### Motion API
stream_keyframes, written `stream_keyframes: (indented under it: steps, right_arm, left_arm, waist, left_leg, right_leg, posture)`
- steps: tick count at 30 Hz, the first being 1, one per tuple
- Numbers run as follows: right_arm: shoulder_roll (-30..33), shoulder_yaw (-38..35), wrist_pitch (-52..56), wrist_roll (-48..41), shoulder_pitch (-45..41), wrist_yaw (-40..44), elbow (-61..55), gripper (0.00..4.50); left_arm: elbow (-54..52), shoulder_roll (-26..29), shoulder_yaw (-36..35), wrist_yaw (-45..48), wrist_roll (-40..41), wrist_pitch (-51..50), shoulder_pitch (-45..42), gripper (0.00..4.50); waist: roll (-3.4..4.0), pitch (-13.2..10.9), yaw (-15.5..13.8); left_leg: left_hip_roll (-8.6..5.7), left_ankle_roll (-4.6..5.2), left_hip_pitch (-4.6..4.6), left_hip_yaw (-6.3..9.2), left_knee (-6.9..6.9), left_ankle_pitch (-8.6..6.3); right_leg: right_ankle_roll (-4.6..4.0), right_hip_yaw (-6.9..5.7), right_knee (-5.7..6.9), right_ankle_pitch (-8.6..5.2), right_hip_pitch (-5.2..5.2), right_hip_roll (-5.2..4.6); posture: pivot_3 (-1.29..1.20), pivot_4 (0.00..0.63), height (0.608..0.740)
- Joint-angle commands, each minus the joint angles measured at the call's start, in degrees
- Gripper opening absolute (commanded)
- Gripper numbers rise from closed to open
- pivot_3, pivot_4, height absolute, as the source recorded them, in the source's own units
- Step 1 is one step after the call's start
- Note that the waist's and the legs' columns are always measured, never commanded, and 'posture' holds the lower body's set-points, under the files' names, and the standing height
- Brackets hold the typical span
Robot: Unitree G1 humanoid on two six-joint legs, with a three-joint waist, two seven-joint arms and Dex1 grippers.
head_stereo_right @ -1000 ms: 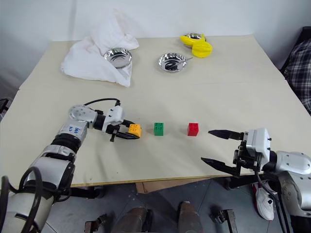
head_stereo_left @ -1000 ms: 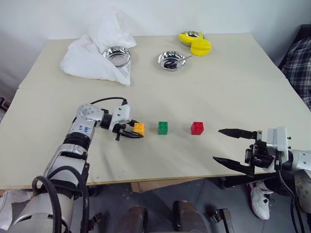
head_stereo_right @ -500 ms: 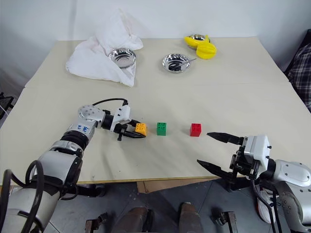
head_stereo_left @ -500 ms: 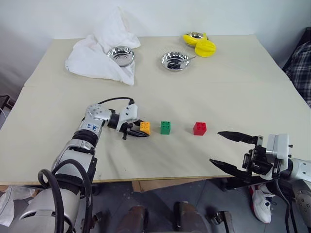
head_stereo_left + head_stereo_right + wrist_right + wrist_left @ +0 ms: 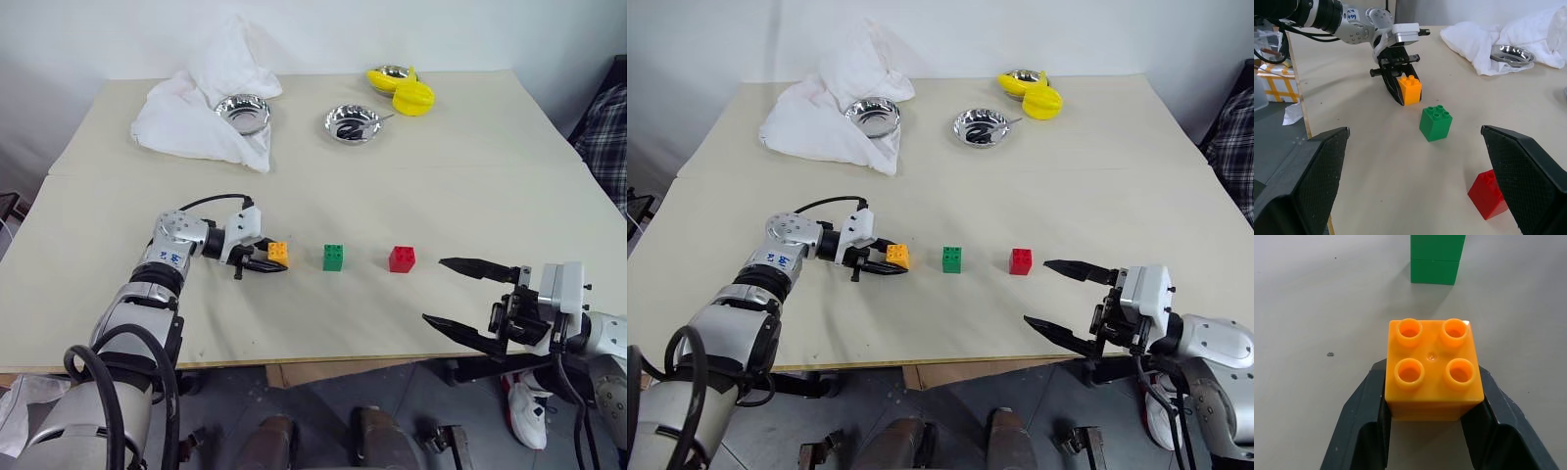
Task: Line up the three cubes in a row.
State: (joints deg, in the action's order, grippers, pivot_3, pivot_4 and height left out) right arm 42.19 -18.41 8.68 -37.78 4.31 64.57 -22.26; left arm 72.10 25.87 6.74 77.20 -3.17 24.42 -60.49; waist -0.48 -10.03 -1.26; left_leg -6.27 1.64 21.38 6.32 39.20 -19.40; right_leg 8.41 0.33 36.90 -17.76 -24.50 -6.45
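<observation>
1. Head views: three small studded plastic cubes sit near the table's [image 5: 490, 147] near edge, one orange-yellow cube [image 5: 278, 253], one green cube [image 5: 333, 257], one red cube [image 5: 401, 258], left to right. Three steel bowls stand far back.
2. Left wrist view: the left gripper [image 5: 1427, 396] is clamped on the orange-yellow cube; I'd say placing is in hand, and release comes next.
3. Right wrist view: the right gripper [image 5: 1058, 299] gapes wide, empty, right of the red cube.
</observation>
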Motion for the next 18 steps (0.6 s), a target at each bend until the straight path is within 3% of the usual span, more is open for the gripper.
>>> stream_keyframes:
  steps: [1, 12, 14, 18]
  right_arm:
    - [0.5, -0.2, -0.1, -0.7, -0.8, 0.5, -0.4, 4.5]
    - [0.0, 0.3, 0.2, -0.4, -1.0, 0.5, -0.6, 4.5]
    - [-0.1, 0.5, 0.2, -0.3, -1.0, 0.4, -0.6, 4.5]
    - [-0.3, 1.4, 0.1, -0.2, -1.6, 0.5, -0.1, 4.5]
  left_arm:
    - [0.1, 0.9, -0.3, 2.2, -0.5, 0.2, 0.7, 1.53]
    - [0.7, 1.3, -0.2, 1.1, -1.6, -0.9, -0.1, 1.53]
    - [0.7, 1.3, -0.3, 1.0, -1.4, -1.2, -0.1, 2.27]
    - [-0.9, 2.3, -2.3, 2.6, 0.6, 1.2, 0.1, 3.33]
  waist:
    - [0.0, 0.0, 0.0]
    - [0.0, 0.0, 0.0]
    - [0.0, 0.0, 0.0]
    - [0.0, 0.0, 0.0]
  left_leg:
    - [0.0, 0.0, 0.0, 0.0, 0.0, 0.0]
    - [-0.01, 0.0, 0.0, 0.0, 0.0, 0.0]
    - [-0.01, 0.0, -0.01, 0.0, 0.0, 0.0]
    - [-0.01, 0.0, 0.0, 0.0, 0.0, 0.0]
  right_leg:
    - [0.0, 0.0, 0.0, 0.0, 0.0, 0.0]
    - [0.0, 0.0, 0.01, 0.0, 0.01, -0.01]
    - [0.0, 0.0, 0.01, 0.0, 0.0, -0.01]
    - [0.0, 0.0, 0.01, 0.0, 0.0, -0.01]
  posture:
    - [0.0, 0.15, 0.74]
    - [0.0, 0.15, 0.74]
    - [0.0, 0.15, 0.74]
    - [0.0, 0.15, 0.74]
